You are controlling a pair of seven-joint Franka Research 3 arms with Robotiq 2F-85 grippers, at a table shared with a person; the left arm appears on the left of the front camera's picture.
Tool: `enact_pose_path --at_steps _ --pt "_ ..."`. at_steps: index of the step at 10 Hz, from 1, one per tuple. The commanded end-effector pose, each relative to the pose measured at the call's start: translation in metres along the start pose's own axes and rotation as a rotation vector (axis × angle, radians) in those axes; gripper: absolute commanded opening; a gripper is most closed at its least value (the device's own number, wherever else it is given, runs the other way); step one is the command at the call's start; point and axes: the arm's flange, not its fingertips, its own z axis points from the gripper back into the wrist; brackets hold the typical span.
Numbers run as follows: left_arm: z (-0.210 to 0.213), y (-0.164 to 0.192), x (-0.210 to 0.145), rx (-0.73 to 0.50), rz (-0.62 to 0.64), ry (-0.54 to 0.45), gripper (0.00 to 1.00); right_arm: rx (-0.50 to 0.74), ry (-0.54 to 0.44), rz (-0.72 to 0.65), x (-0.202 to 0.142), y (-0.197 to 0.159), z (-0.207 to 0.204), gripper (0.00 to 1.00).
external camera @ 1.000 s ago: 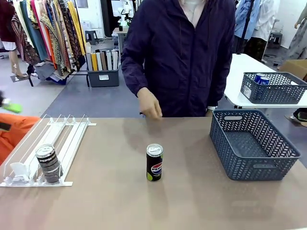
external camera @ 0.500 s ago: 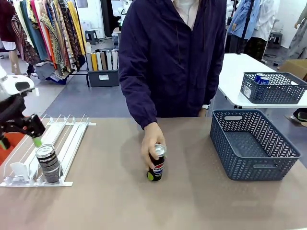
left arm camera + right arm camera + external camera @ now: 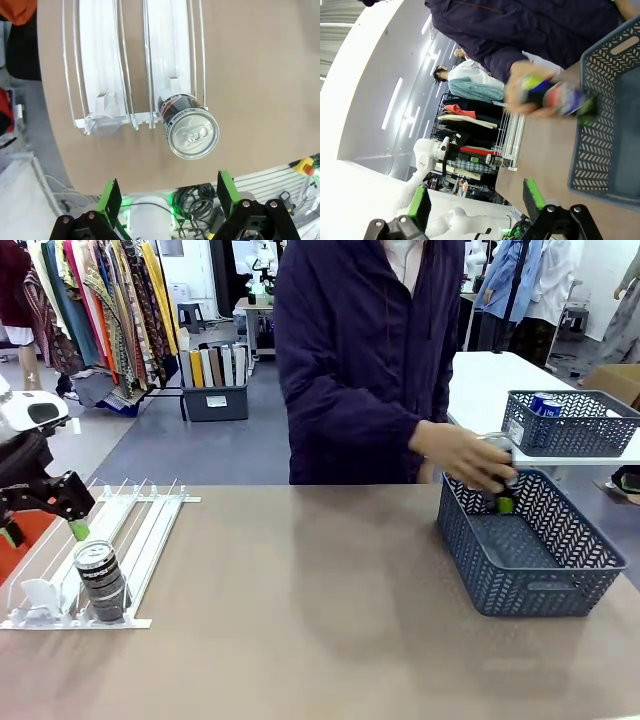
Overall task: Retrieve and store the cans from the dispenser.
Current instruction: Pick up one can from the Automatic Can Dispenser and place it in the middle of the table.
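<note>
The left arm point(image 3: 28, 418) comes in at the far left and bends down over the rack point(image 3: 150, 525). The left tool point(image 3: 167, 196) points down at the tabletop point(image 3: 300, 640). Its two green fingers point(image 3: 111, 197) are spread wide, with nothing between them. It hangs in the air above the low, near end of the rack and does not touch it.

A black can point(image 3: 100, 580) with a silver top stands at that low end. It is in a lane on the right half of the rack, up against the front bar. A small white stopper point(image 3: 35, 592) sits just to its left, in the next lane. In the left wrist view the black can lies straight ahead of the left tool, farther off, and shows its round top.

A person in a dark purple jacket point(image 3: 370, 350) stands at the far side of the tabletop. One arm reaches out to the picture's right. The hand point(image 3: 462, 455) is wrapped around the middle of a second can point(image 3: 500, 480). This can is up in the air over the far left corner of the basket point(image 3: 530, 590). It is blurred. Its silver top is up and its green bottom end is near the rim. It is too blurred to tell whether it touches the basket.

The right tool point(image 3: 477, 200) has its green fingers spread wide too, and it holds nothing. It looks across at the hand and the basket from well apart.
</note>
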Motion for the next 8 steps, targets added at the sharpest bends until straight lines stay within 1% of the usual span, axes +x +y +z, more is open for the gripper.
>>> enact_pose_path --at_steps 1,2,4,6,7,8 --pt "-0.009 -0.012 0.001 0.004 -0.004 -0.015 1.0 0.01 -0.009 0.006 0.003 0.003 -0.002 1.0" --pt "-0.013 -0.022 0.002 -0.015 0.013 -0.033 1.0 0.01 -0.009 0.006 0.003 0.003 -0.002 1.0" --pt "-0.026 -0.032 0.004 -0.008 0.012 -0.021 1.0 0.01 -0.009 0.006 0.003 0.003 -0.002 1.0" --pt "-0.046 -0.032 0.01 0.027 0.034 0.025 1.0 0.01 -0.009 0.006 0.003 0.003 -0.002 1.0" --pt "-0.056 -0.029 0.014 0.032 0.059 0.025 1.0 0.01 -0.009 0.006 0.003 0.003 -0.002 1.0" --pt "-0.068 -0.029 0.018 0.024 0.046 0.013 1.0 0.01 -0.009 0.006 0.003 0.003 -0.002 1.0"
